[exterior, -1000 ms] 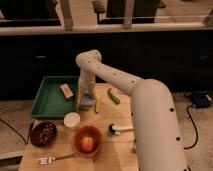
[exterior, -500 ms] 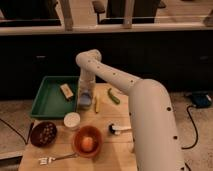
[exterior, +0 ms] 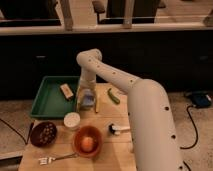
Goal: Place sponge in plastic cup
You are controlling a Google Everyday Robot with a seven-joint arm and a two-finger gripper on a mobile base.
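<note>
Camera view shows the hand (exterior: 86, 106) pointing straight down at the far part of the wooden surface (exterior: 112, 150), just right of the green tray (exterior: 45, 102). The sponge (exterior: 88, 100), a light-blue patch with a paler top, sits within the hand, low down and close to the surface. Whether the hand is clamped on it or loose around it cannot be told.

The white arm (exterior: 115, 80) drops to the hand from an elbow at the far side, then sweeps right and near as a thick limb that fills the near-right part of the scene.

Just right of the hand lies a thin yellow strip (exterior: 96, 103), and a little further right a small dark-green vegetable (exterior: 114, 96), tilted. In the tray to the left a tan block (exterior: 66, 91) rests by the right wall.

Nearer than the hand stands a white cup (exterior: 72, 120). Left of it and nearer is a dark bowl (exterior: 42, 134) with small pale bits inside. An orange bowl (exterior: 77, 146) sits near the front, holding a round orange thing (exterior: 87, 142). A fork (exterior: 52, 159) lies at the near edge, left of that bowl. A shiny steel cup (exterior: 117, 129) is right of the white cup, beside the arm.

On the floor at far right a dark cable (exterior: 192, 125) runs toward a blue object (exterior: 200, 99).
</note>
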